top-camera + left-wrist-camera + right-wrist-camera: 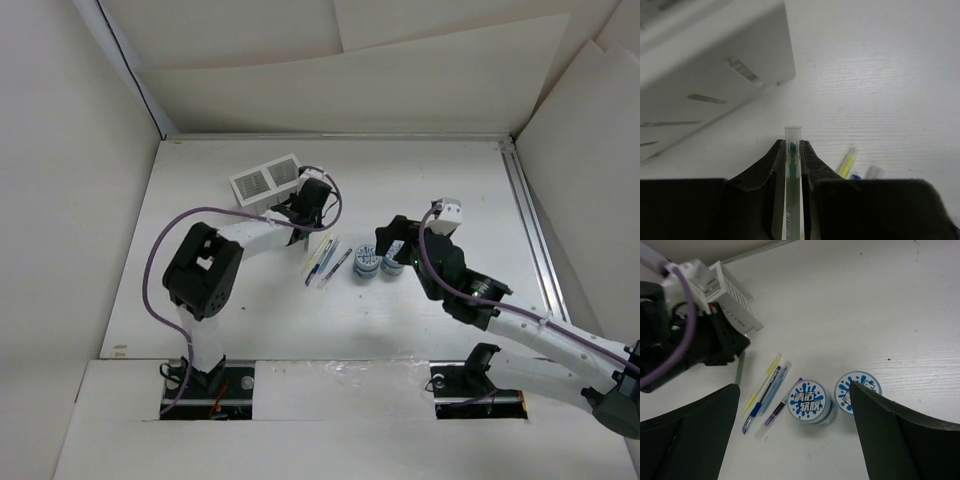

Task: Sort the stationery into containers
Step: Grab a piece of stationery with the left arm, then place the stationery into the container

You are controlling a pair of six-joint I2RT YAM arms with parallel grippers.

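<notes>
while the right gripper (389, 246) hangs spread wide over two blue-and-white tubs (810, 402) on the table (450, 180), loose pens (325, 260) lie just beside them; farther off, the left gripper (792, 148) pinches a clear pen (793, 134) near the white organizer (266, 181).

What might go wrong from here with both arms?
1. The thin clear pen juts past the fingertips of the left gripper beside the white slatted organizer; it may strike the wall or slip.
2. The open right gripper hovers over two close-set round blue-and-white tubs; closing might knock one into the loose pens.
</notes>
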